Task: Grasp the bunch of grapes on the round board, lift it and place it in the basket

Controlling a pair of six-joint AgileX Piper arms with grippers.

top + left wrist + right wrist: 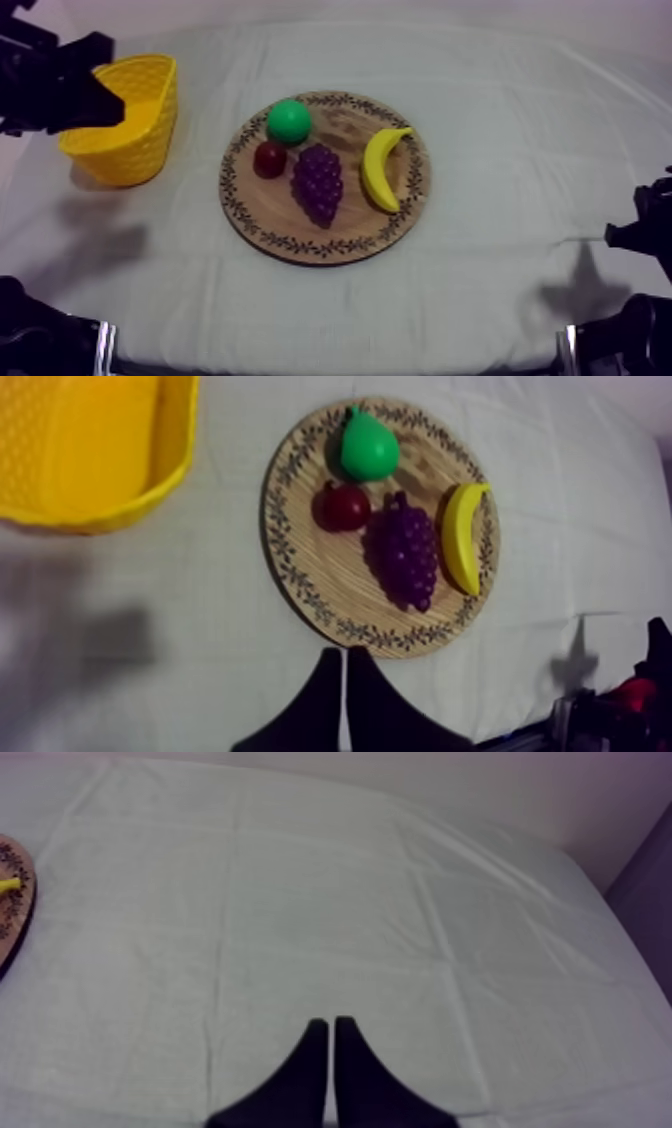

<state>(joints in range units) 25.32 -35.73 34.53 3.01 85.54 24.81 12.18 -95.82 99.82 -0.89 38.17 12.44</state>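
The purple bunch of grapes point(318, 183) point(405, 554) lies on the round wooden board point(350, 238) point(320, 581) at the table's middle, between a small red fruit point(269, 159) and a banana point(383, 168). The yellow basket point(130, 150) point(90, 451) stands empty to the board's left. My left gripper point(115, 106) point(343, 668) hangs high over the basket's near-left rim, fingers together, shut on nothing, well apart from the grapes. My right gripper point(615, 236) point(328, 1030) rests low at the right side over bare cloth, also shut and empty.
A green pear point(289, 121) point(367, 448) sits at the board's far edge beside the small red fruit point(342, 506). The banana point(460, 536) curves along the board's right side. The board's rim point(14, 912) lies far off beside my right gripper's stretch of cloth.
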